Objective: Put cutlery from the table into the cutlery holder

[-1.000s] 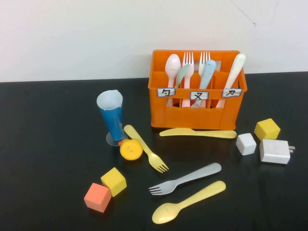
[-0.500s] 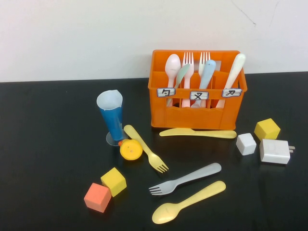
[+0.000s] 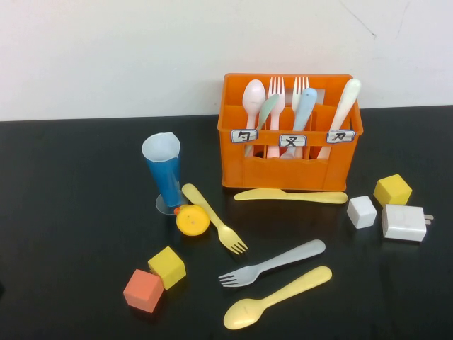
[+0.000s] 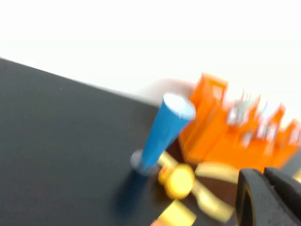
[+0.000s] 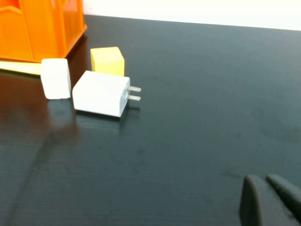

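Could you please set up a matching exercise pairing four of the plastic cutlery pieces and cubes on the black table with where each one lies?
Things:
1. yellow plastic knife
2. yellow plastic spoon
3. yellow plastic fork
4. small white cube

Places:
A. touching the round yellow-orange toy
B. along the front of the orange plastic cutlery holder
C. beside the white wall charger
D. just nearer than the pale grey plastic fork

Pairs: 1-B, 2-D, 3-A, 4-C

Neither claw shows in the high view.

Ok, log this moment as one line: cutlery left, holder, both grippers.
on table: yellow fork, grey fork, yellow spoon, yellow knife | cutlery holder: part-filled | left gripper: high above table | right gripper: over bare table
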`<control>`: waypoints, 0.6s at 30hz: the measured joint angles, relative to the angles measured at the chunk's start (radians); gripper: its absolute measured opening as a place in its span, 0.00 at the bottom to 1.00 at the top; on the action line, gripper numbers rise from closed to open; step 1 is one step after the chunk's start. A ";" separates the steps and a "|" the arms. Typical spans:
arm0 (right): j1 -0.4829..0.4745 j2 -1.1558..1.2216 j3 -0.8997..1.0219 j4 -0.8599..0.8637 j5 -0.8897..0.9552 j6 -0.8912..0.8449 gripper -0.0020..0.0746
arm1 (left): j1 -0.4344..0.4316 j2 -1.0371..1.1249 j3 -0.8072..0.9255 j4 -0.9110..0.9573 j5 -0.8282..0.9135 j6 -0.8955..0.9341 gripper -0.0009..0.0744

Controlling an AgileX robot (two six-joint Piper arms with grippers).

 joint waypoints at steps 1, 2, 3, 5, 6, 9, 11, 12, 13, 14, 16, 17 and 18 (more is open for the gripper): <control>0.000 0.000 0.000 0.000 0.000 0.000 0.02 | 0.000 0.043 -0.052 0.024 0.057 0.052 0.01; 0.000 0.000 0.000 0.000 0.000 0.000 0.02 | 0.000 0.089 -0.103 0.042 0.113 0.106 0.01; 0.000 0.000 0.000 0.000 0.000 0.000 0.02 | 0.000 0.126 -0.151 0.054 0.159 0.149 0.01; 0.000 0.000 0.000 0.000 0.000 0.000 0.02 | 0.000 0.218 -0.239 0.071 0.263 0.247 0.01; 0.000 0.000 0.000 0.000 0.000 0.000 0.02 | 0.000 0.262 -0.269 0.076 0.301 0.278 0.01; 0.000 0.000 0.000 0.000 0.000 0.000 0.02 | -0.012 0.372 -0.353 0.094 0.354 0.335 0.01; 0.000 0.000 0.000 0.000 0.000 0.000 0.02 | -0.040 0.447 -0.404 0.112 0.369 0.371 0.01; 0.000 0.000 0.000 0.000 0.000 0.000 0.02 | -0.058 0.477 -0.430 0.124 0.375 0.389 0.01; 0.000 0.000 0.000 0.000 0.000 0.000 0.02 | -0.079 0.517 -0.455 0.146 0.385 0.401 0.01; 0.000 0.000 0.000 0.000 0.000 0.000 0.02 | -0.103 0.557 -0.480 0.177 0.395 0.410 0.01; 0.000 0.000 0.000 0.000 0.000 0.000 0.02 | -0.153 0.634 -0.524 0.254 0.416 0.414 0.01; 0.000 0.000 0.000 0.000 0.000 0.000 0.02 | -0.183 0.671 -0.548 0.295 0.429 0.412 0.01; 0.000 0.000 0.000 0.000 0.000 0.000 0.02 | -0.216 0.708 -0.571 0.338 0.442 0.403 0.01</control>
